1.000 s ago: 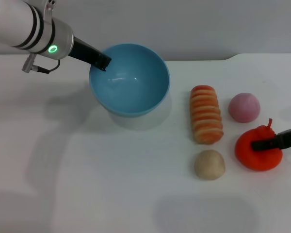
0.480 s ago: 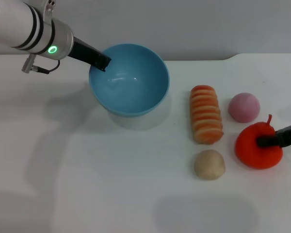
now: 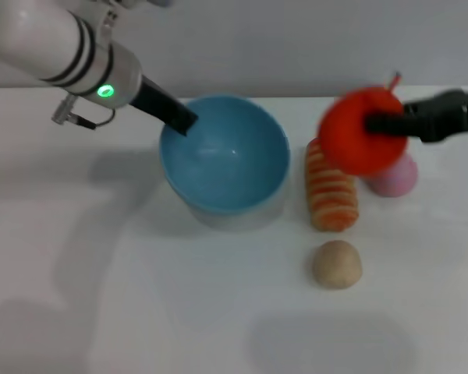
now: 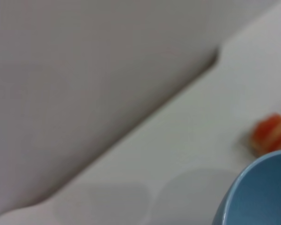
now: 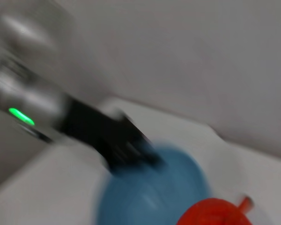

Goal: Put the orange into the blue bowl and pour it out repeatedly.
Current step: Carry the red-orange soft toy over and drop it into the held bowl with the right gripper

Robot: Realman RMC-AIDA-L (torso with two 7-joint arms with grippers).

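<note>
Two end effectors clenched: right on the orange aloft, left on the blue bowl rim.

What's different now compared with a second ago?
The right gripper has lifted the orange off the table and carried it toward the blue bowl. The left gripper, on the bowl's rim, shifted it slightly rightward. The other foods stayed put.

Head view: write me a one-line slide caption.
Right gripper carries the orange in the air toward the blue bowl, whose rim the left gripper holds, above a striped roll.
</note>
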